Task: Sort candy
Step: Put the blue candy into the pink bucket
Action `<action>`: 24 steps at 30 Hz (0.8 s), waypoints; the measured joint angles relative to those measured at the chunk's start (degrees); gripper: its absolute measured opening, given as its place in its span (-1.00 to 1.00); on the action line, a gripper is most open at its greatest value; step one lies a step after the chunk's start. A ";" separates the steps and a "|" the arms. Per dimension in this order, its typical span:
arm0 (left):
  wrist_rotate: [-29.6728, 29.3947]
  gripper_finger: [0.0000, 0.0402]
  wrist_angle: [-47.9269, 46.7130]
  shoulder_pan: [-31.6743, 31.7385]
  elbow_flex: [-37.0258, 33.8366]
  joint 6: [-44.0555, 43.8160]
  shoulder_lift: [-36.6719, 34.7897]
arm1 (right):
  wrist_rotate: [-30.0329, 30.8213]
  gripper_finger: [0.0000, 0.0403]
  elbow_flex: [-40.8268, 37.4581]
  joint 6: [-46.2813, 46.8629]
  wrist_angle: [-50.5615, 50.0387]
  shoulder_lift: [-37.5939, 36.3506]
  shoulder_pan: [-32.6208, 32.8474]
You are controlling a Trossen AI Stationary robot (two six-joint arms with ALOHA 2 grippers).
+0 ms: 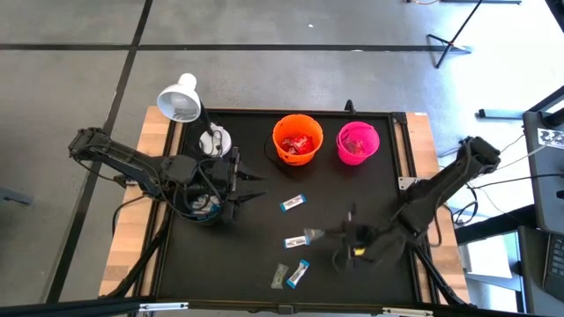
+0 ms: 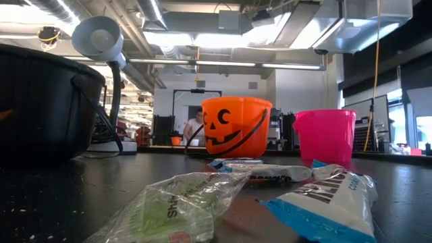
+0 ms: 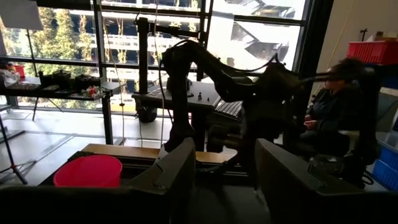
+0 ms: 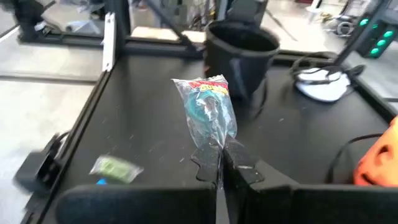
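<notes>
My right gripper (image 4: 221, 163) (image 1: 328, 234) hovers over the near right part of the black table, shut on a candy (image 4: 206, 109) in a clear wrapper with a blue-green sweet and red print. On the table lie blue-and-white candies (image 1: 292, 203) (image 1: 295, 240) (image 1: 300, 274) and a clear-and-green one (image 1: 279, 276) (image 2: 182, 202). My left gripper (image 1: 254, 181) (image 3: 224, 180) stays open and level at the table's left, with nothing between its fingers. At the far edge are the orange bucket (image 1: 296, 139), with red candies in it, and the pink bucket (image 1: 357, 143). My right gripper pinches the candy's wrapper by one twisted end (image 4: 215, 144) between its two fingertips. The fingers come from the table's right side, slanting down. The rest of the candy sticks out beyond the fingertips, lifted clear of the table.
A black bucket (image 4: 241, 46) (image 1: 204, 204) stands on the left part of the table, below my left arm. A white lamp (image 1: 181, 97) stands at the far left corner. The raised table rim (image 1: 401, 176) runs along the right side. A person sits beyond the table in the left wrist view.
</notes>
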 joint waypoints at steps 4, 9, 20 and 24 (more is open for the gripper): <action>0.02 -0.21 0.00 0.00 0.00 -0.02 0.00 | -4.02 -0.97 0.00 -4.58 0.41 -2.81 -4.91; -0.08 -0.21 -0.01 -0.68 0.00 -0.02 0.00 | -12.39 -0.96 -0.98 -6.74 0.33 -3.63 -13.57; -0.07 -0.21 -0.13 -2.47 0.04 0.41 0.00 | -21.69 -0.96 -12.74 -4.76 12.10 -9.07 -31.30; 0.08 -0.21 -0.55 -2.60 0.04 0.78 0.00 | -19.77 -0.96 -14.82 -4.80 8.62 -16.32 -36.39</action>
